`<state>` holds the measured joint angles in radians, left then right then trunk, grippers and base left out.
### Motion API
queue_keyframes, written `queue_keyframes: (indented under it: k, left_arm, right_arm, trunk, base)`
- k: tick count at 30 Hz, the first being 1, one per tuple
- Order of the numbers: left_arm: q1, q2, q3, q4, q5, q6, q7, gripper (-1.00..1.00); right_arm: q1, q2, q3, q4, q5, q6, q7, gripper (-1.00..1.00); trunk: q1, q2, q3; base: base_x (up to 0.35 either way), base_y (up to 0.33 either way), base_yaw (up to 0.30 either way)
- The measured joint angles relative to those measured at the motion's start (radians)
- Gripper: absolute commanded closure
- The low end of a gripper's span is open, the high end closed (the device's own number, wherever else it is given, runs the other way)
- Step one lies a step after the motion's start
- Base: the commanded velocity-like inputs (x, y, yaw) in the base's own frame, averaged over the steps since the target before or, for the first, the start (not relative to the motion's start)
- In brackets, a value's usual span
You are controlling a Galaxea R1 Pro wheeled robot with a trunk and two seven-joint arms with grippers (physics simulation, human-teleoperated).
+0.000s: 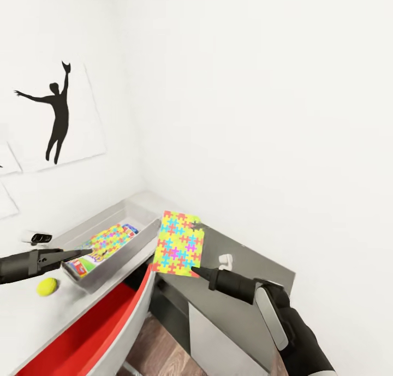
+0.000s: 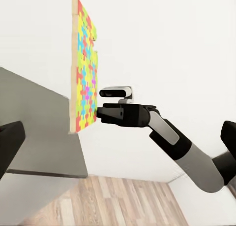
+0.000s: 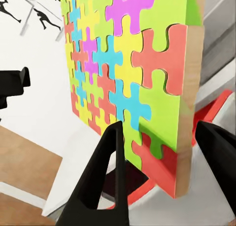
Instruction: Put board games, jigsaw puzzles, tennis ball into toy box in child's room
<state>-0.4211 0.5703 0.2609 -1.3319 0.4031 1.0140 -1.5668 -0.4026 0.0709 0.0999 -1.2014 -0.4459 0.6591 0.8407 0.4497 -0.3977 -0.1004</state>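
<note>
A jigsaw puzzle (image 1: 179,244) of bright interlocking pieces hangs upright in the air just past the toy box's far right end, with my right gripper (image 1: 195,270) shut on its lower corner. In the right wrist view both fingers (image 3: 105,177) straddle that puzzle (image 3: 123,73). The pale grey toy box (image 1: 117,268) lies on the table (image 1: 33,316) and holds another puzzle sheet (image 1: 108,239) over printed board games (image 1: 82,266). My left gripper (image 1: 90,251) hovers open at the box's near rim. The tennis ball (image 1: 47,286) rests on the table beside the box.
A red chair (image 1: 82,332) stands at the table's edge. The lower dark grey top (image 1: 251,258) lies behind my right arm's small white camera (image 1: 225,262). White walls close the corner, with a black silhouette picture (image 1: 57,114). Wood floor (image 2: 113,201) lies below.
</note>
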Motion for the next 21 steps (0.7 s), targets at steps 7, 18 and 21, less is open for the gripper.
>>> queue_keyframes:
  k: [7,18,21]
  left_arm:
    - [0.000,0.000,0.000,0.002,-0.001,-0.001,0.000,-1.00]
    - [0.001,-0.007,0.002,0.002,-0.003,-0.003,0.000,-1.00]
    - [0.000,-0.007,0.002,0.002,-0.002,-0.003,0.000,-1.00]
  right_arm:
    - [0.000,0.000,-0.004,0.002,-0.002,0.000,0.000,1.00]
    - [0.000,-0.001,-0.007,0.002,-0.006,-0.001,0.001,1.00]
    - [0.000,-0.002,-0.007,0.002,-0.007,-0.006,0.001,1.00]
  trunk:
    - [-0.001,0.000,0.001]
    - [-0.001,0.000,0.001]
    - [0.000,0.000,0.001]
  base:
    - [0.014,0.269,0.281]
    - [0.203,0.114,0.230]
    - [0.044,0.000,0.023]
